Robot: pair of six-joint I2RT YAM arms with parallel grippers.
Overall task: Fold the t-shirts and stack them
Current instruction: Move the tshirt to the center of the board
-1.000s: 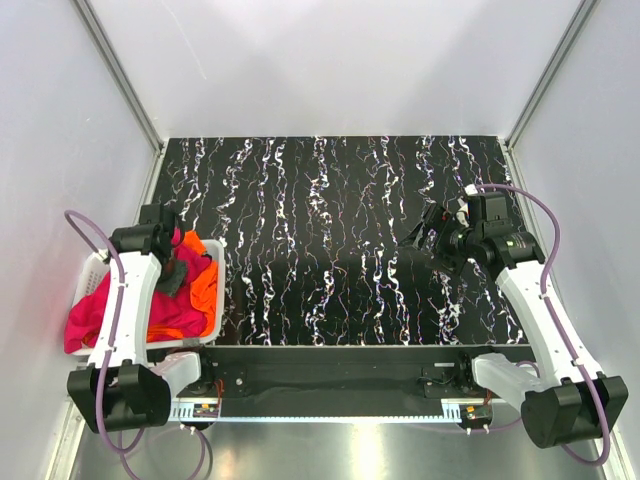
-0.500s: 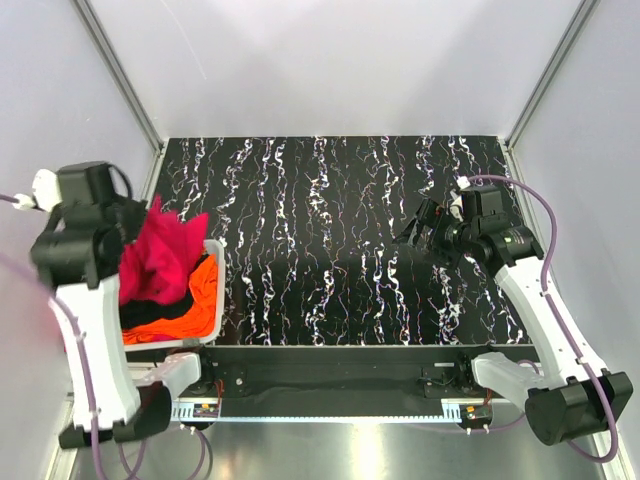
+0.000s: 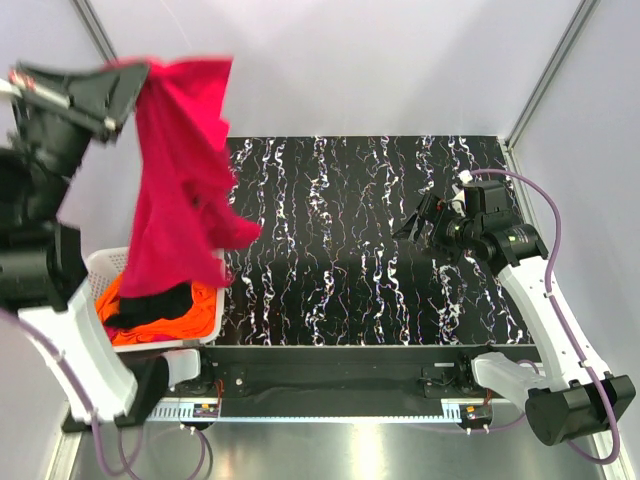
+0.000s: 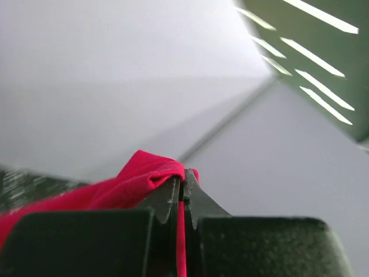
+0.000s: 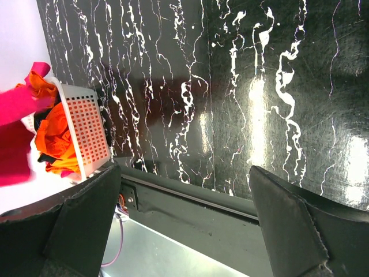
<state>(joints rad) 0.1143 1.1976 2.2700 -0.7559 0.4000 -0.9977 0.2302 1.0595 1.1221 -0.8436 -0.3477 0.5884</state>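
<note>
- left gripper (image 4: pixel 183 189) clamped on red shirt (image 3: pixel 180 185), now yanked high out of the basket (image 3: pixel 100 265) at the desk's (image 3: pixel 330 290) left edge
- right gripper (image 5: pixel 184 173) spread wide, barely moved

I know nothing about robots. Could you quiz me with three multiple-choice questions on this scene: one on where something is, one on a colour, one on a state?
1. The white basket stands: A) mid-table; B) at the table's left edge; C) by the right arm.
2. The shirt hanging from the left hand is: A) orange; B) black; C) magenta-red.
3. The right hand is: A) open, empty; B) shut on cloth; C) holding the basket.

Answers: 1 B, it sits near the left arm. 2 C, magenta-red cloth is pinched between the shut fingers. 3 A, its fingers stand wide apart over bare table.
</note>
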